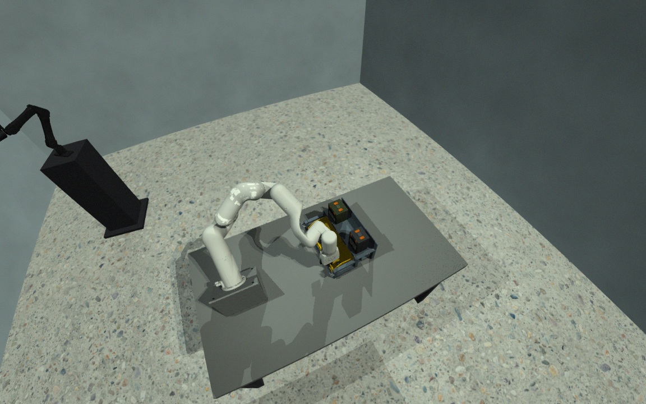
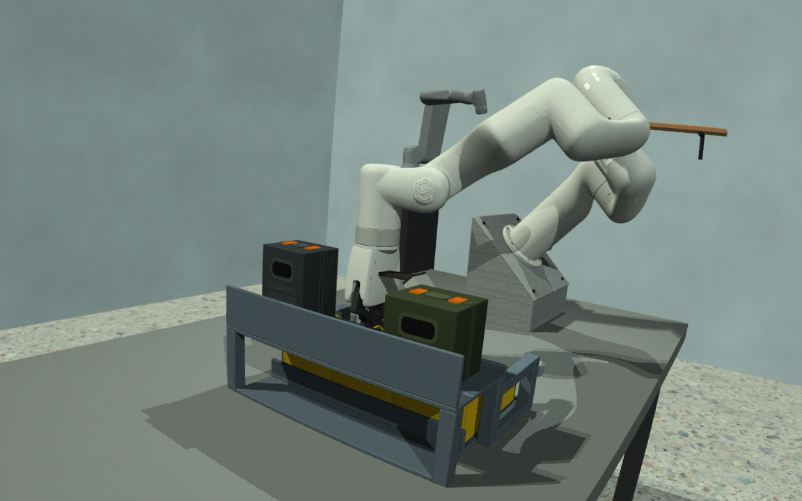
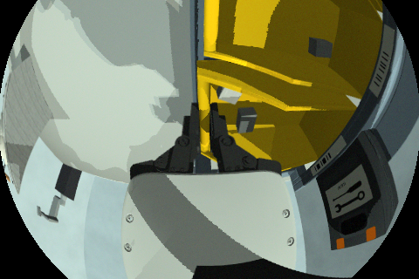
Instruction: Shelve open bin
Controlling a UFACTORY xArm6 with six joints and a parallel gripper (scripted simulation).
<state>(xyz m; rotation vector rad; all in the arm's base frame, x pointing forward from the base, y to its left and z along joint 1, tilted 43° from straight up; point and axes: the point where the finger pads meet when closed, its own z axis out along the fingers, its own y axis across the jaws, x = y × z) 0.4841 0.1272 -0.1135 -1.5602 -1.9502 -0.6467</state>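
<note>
My gripper (image 3: 204, 113) (image 1: 326, 259) (image 2: 357, 307) is shut on the front wall of a yellow open bin (image 3: 285, 117) (image 1: 344, 259). In the wrist view the bin holds small grey parts (image 3: 247, 119). It sits in line with the other yellow bins (image 3: 279, 12) (image 1: 321, 224), at the end of the row in the grey-blue shelf (image 1: 368, 249) (image 2: 354, 348). I cannot tell whether it rests on the shelf floor. From the exterior view, only strips of yellow (image 2: 341, 378) show under the shelf's back board.
A green box (image 1: 337, 210) (image 2: 435, 317) and a black box (image 1: 359, 240) (image 2: 298, 274) stand on the shelf's upper board, behind the bins. The arm's grey base block (image 1: 232, 293) (image 2: 509, 280) stands on the table (image 1: 405, 235). A black pedestal (image 1: 92, 188) stands on the floor.
</note>
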